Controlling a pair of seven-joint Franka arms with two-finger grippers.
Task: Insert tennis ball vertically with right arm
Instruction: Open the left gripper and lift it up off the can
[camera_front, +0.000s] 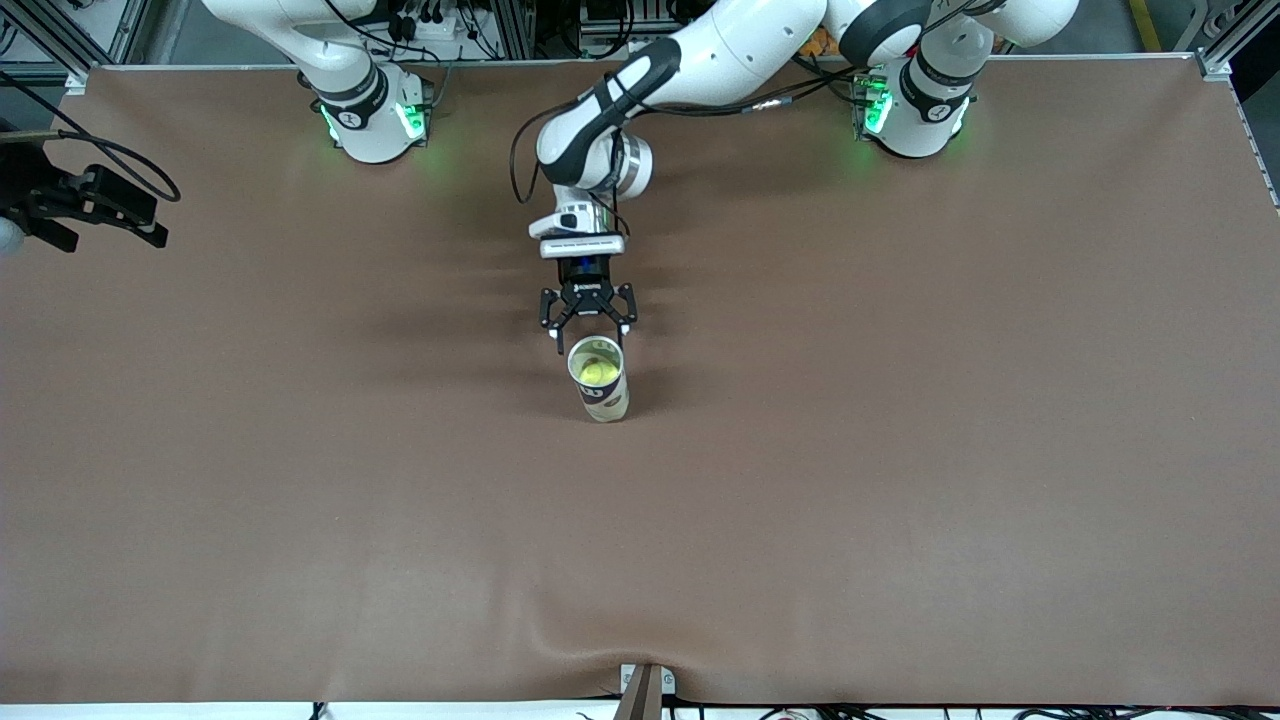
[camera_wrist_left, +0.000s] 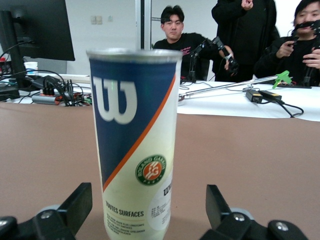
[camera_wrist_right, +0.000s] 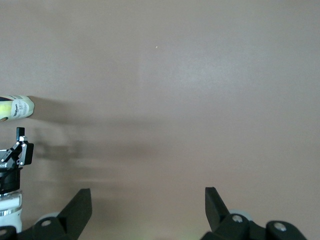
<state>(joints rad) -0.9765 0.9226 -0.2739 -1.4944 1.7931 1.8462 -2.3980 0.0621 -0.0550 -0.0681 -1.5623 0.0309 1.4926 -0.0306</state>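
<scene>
Right gripper (camera_wrist_right: 145, 212), jaws spread and empty, hangs over bare table (camera_front: 900, 500) at its own end. Left gripper (camera_front: 588, 322), also spread, sits just beside the upright can (camera_front: 599, 380). Tennis ball (camera_front: 597, 373) already rests inside, so the insertion looks done

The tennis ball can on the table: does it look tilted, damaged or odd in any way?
Nothing stands out. The tennis ball can stands upright on the brown table, open at the top, with a yellow ball visible inside. The left hand sits open beside it, not touching. The right hand is open over bare table.
</scene>
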